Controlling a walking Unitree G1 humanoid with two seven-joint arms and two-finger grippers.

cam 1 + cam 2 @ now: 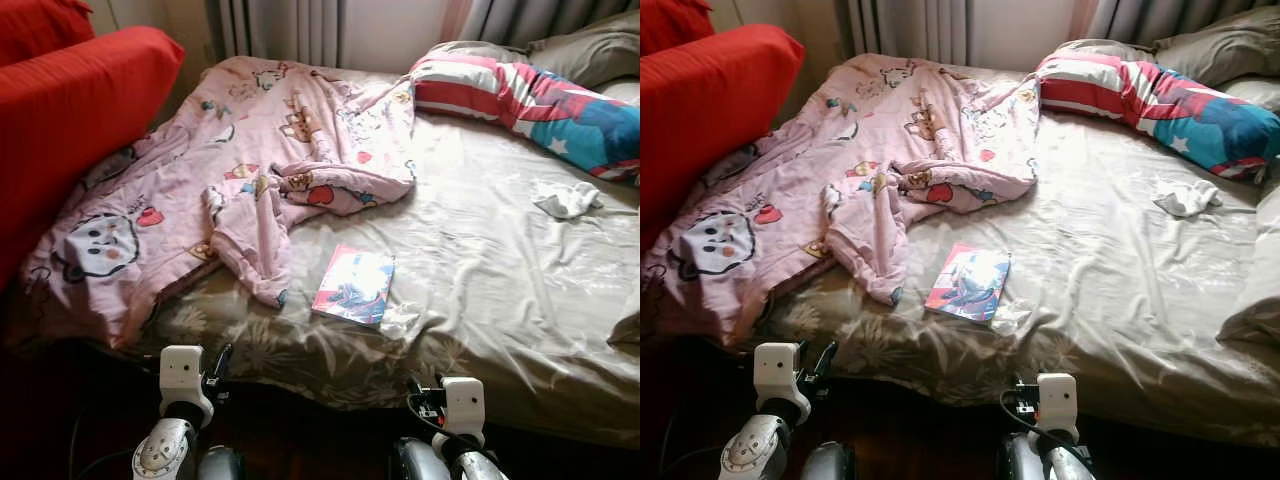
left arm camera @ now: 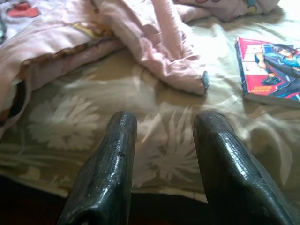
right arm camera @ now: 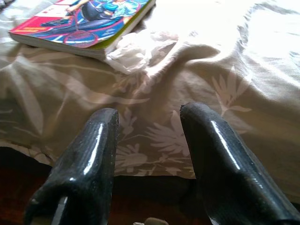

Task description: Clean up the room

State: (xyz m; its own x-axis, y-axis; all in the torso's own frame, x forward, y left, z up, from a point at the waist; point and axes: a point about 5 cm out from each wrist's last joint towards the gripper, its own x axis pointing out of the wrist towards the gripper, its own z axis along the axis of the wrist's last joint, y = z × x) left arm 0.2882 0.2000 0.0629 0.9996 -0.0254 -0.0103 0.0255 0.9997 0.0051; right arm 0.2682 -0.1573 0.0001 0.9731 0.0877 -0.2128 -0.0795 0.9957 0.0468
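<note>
Both the left gripper (image 2: pixel 161 154) and right gripper (image 3: pixel 150 150) hover with jaws apart at the bed's (image 1: pixel 500 300) edge, the comic book (image 1: pixel 354 284) just beyond them, so I'd reach the right forward, low and square.

You had a glossy paper book (image 1: pixel 354 284) on a matt, wrinkled cloth bed sheet (image 1: pixel 500 280), a soft pink cloth blanket (image 1: pixel 250 160), and glossy, faintly grained black fingers (image 2: pixel 105 173) on the left pincer (image 2: pixel 161 136).
</note>
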